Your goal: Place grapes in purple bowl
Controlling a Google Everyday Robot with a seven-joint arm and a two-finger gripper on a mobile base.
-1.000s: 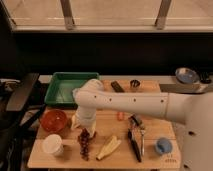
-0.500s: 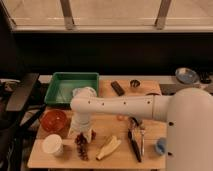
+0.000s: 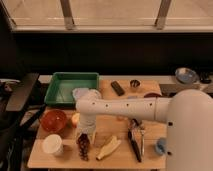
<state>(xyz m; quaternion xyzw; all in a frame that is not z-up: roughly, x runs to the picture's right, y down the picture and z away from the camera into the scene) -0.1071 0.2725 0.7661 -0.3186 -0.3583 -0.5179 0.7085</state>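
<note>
The grapes (image 3: 83,146), a dark red-purple bunch, lie on the wooden table near its front edge, left of a banana (image 3: 108,148). My gripper (image 3: 85,135) points down right over the top end of the bunch, at or just above it. The white arm reaches in from the right across the table. A dark maroon rim that may be the purple bowl (image 3: 152,94) shows just behind the arm at the back right. The rest of it is hidden.
A glossy orange-red bowl (image 3: 53,120) and an apple (image 3: 75,119) sit left of the gripper, with a white cup (image 3: 52,144) in front. A green tray (image 3: 72,87) is at the back left. Tongs (image 3: 136,142) and a blue cup (image 3: 160,146) lie to the right.
The arm has lowered, bringing the gripper almost straight down to the top of the grapes. The grapes have not moved.
</note>
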